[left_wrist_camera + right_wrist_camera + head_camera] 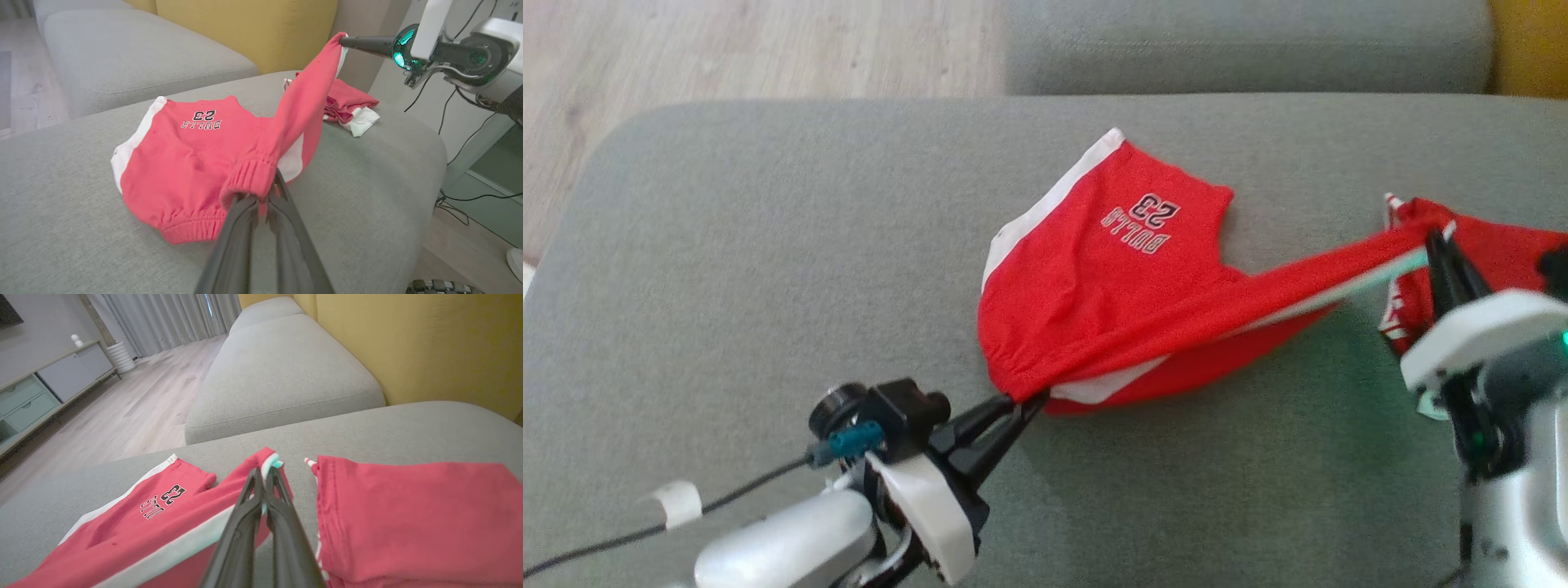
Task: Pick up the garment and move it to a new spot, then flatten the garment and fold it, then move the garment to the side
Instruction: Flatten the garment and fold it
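Note:
The garment [1111, 278] is a pair of red shorts with white side stripes and "BULLS 23" print, lying partly on the grey sofa cushion [768, 269]. My left gripper [1021, 402] is shut on its elastic waistband [251, 171]. My right gripper [1437, 237] is shut on a leg hem [267, 461], lifted off the cushion. One leg of the garment [302, 102] is stretched taut between the two grippers, while the printed leg [159, 498] rests flat on the cushion.
A second red garment [1503, 245] lies folded on the cushion at the right, just beyond my right gripper [265, 477]. A second grey cushion [1241, 41] lies behind, a yellow backrest [245, 28] to the right. Wooden floor [727, 49] lies beyond the cushion's left edge.

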{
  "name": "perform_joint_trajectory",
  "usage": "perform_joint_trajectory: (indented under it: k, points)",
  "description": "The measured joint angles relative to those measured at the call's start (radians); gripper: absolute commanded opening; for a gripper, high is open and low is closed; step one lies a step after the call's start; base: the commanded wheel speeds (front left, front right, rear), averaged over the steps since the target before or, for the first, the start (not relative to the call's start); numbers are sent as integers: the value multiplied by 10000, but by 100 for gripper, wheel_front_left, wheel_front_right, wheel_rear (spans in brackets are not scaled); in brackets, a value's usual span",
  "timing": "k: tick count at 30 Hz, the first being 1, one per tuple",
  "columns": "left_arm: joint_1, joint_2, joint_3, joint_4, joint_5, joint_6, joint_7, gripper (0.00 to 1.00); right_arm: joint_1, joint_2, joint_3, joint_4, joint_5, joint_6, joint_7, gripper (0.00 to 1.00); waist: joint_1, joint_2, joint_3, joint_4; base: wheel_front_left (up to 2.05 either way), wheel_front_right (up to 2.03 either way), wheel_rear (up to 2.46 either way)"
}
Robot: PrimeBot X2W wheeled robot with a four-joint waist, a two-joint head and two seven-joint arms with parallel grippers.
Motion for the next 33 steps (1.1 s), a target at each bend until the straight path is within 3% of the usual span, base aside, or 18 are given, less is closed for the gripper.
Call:
perform_joint_trajectory:
  k: [7, 18, 33]
  points:
    - [-352, -159, 259, 466, -213, -263, -4, 0, -1824, 8, 506, 683, -416, 0, 364, 0, 1, 0, 550, 567, 0, 0, 0]
    - [-1029, -953, 355, 1542, -389, -855, -107, 0, -4153, -25, 999, 3532, -1521, 0, 401, 0, 1, 0, 1338, 1676, 0, 0, 0]
    - [-2057, -2132, 441, 3296, -449, -1413, -357, 0, -6890, -203, 38, 6694, -3551, 0, -807, 0, 1, -1, 2450, 2571, 0, 0, 0]
